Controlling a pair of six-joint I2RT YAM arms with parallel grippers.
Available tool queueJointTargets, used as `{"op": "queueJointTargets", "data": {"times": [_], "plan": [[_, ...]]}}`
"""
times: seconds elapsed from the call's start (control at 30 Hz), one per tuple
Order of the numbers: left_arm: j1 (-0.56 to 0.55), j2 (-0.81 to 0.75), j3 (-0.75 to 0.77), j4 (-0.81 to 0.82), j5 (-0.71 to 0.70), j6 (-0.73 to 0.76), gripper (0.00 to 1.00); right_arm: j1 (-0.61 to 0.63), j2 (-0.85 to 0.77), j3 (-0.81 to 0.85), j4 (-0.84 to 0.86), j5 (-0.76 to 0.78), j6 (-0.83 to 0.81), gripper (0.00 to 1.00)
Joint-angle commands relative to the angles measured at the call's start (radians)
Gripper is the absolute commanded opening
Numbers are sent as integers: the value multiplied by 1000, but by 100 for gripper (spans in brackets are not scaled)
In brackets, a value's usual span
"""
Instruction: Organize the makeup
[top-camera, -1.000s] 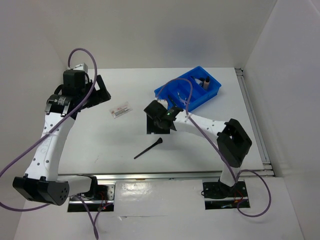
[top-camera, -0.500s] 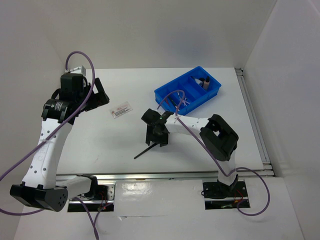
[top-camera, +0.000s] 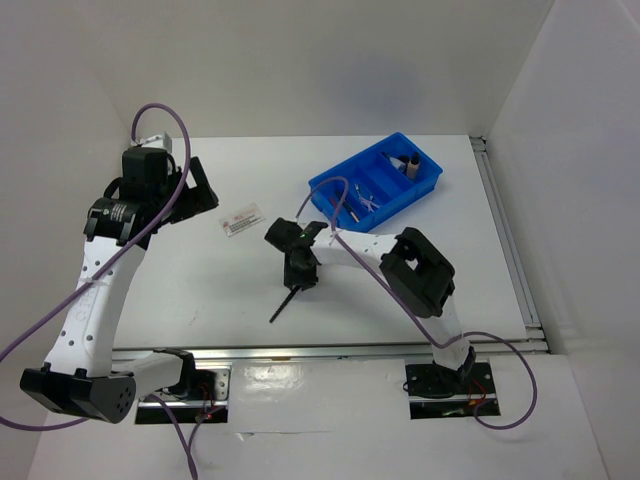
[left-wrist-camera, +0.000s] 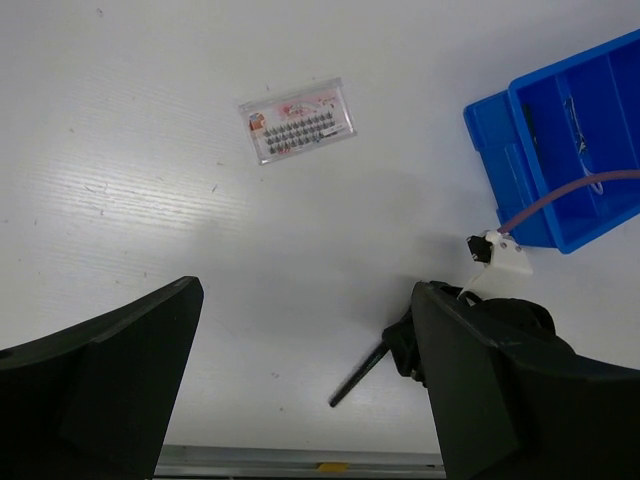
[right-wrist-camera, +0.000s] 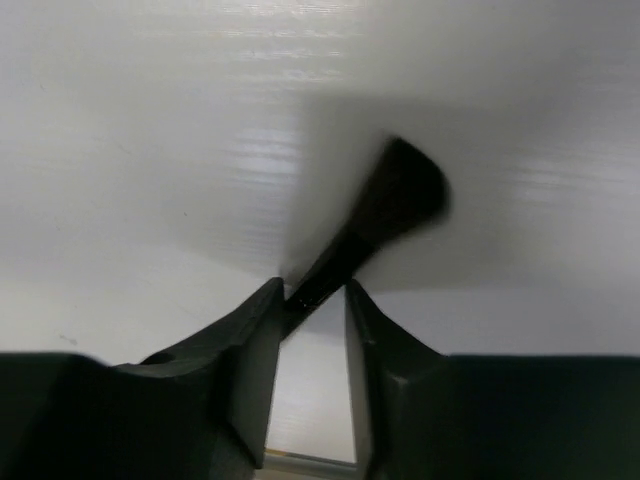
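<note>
I was on the pick-up of the black brush (top-camera: 282, 306), which lay on the white surface (top-camera: 200, 290) toward the front edge, apart from the blue tray (left-wrist-camera: 488, 150). My right tool (top-camera: 300, 272) sat low over it. In the wrist view its fingers (right-wrist-camera: 240, 350) stood narrow on either side of the handle, just behind the bristles. A sliver of gap showed, so I judged the handle not yet pinched.

The next move called for closing on the handle, lifting clear and carrying the brush to a tray compartment.

The left tool (left-wrist-camera: 305, 300) hung wide and held nothing, above the white red-printed card (top-camera: 243, 220) lying flat left of the tray. Nothing lay between brush and tray. The purple cable (left-wrist-camera: 560, 195) crossed the tray's near corner, and I judged it might snag.
</note>
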Motion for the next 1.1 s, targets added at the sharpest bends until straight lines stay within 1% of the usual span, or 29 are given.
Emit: {"op": "queueJointTargets", "data": {"times": [0.0,0.07,0.1,0.2,0.3,0.33,0.37,0.4,0.43,0.47,0.5,0.53,0.57,0.6,0.67,0.7,0.8,0.9,1.0,1.07], "plan": [[-4,-18,-13,17,-26,-5,100,19,64,57,-77,112,-7,35],[-4,-18,-13,17,-27,5,100,19,77,71,-97,141,-7,29],[-4,-18,-13,17,-27,5,100,19,77,83,-97,141,-16,23],[-4,-18,-13,17,-36,5,100,19,77,110,-97,163,-27,15],[-4,-18,-4,17,-45,5,100,19,62,166,-106,199,-88,11],[-4,-18,-4,17,-45,5,100,6,49,176,-85,209,-122,11],[-4,-18,-4,17,-45,5,100,6,31,189,-33,224,-212,11],[-4,-18,-4,17,-45,5,100,-4,-13,189,2,265,-266,11],[-4,-18,-4,17,-45,14,100,-20,-38,189,42,276,-386,11],[-4,-7,-4,17,-45,14,100,-30,-64,189,84,287,-448,11],[-4,-7,-4,17,-45,14,100,-46,-113,177,167,287,-503,11],[-4,4,5,17,-45,14,100,-64,-135,176,208,287,-559,11],[-4,4,6,26,-45,14,100,-105,-155,167,248,287,-659,11],[-4,14,6,26,-45,14,100,-127,-185,167,316,287,-703,11],[-4,14,16,26,-54,14,100,-184,-195,167,377,287,-807,11],[-4,27,16,26,-54,14,100,-202,-204,178,426,302,-835,12],[-4,37,16,44,-72,14,100,-273,-180,241,481,324,-906,12],[-4,63,35,64,-73,14,100,-323,-124,290,497,351,-944,12],[-4,85,44,73,-73,14,100,-359,-74,348,520,316,-966,12],[-4,85,44,73,-73,23,100,-368,-29,357,520,316,-975,12]]}}
